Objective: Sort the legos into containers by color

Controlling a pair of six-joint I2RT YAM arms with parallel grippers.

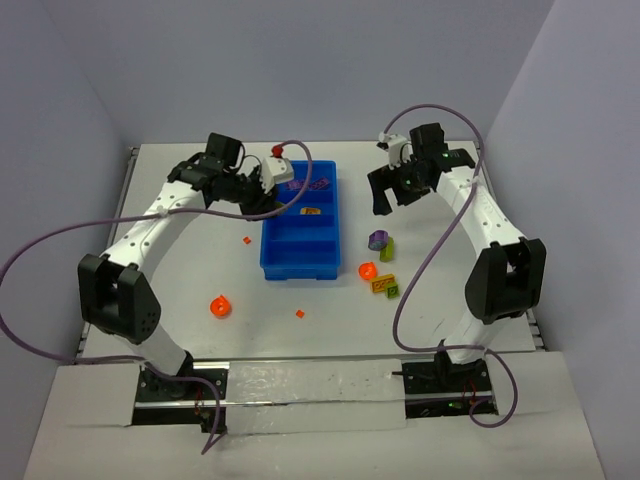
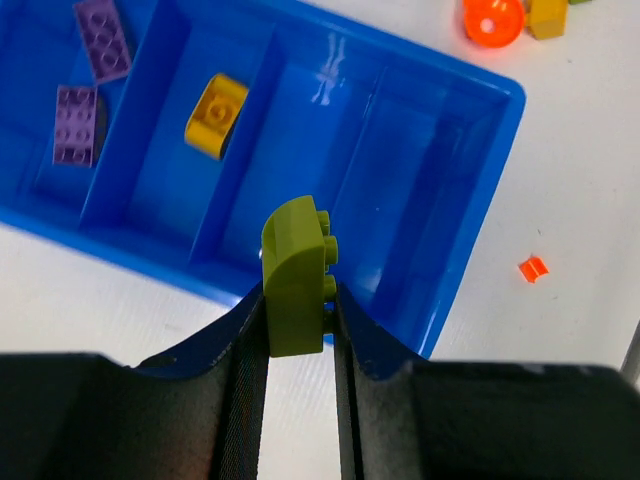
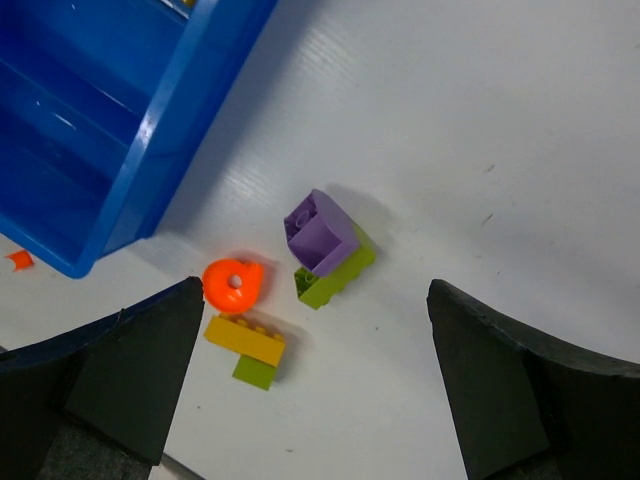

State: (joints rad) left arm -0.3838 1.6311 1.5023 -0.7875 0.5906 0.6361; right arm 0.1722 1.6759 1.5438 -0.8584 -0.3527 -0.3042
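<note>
gripping a lime green lego (image 2: 296,285), left gripper (image 2: 298,345) above tray (image 2: 470,250).

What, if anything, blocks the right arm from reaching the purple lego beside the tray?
Likely yes, nothing does. The right end effector is open above the purple lego, clear of the tray, though it rests against a green brick that might shift.

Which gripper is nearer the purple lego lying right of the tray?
Right. The right gripper hovers over the purple lego, jaws open. The left gripper is across the blue tray, jaws shut on a lime green lego.
</note>
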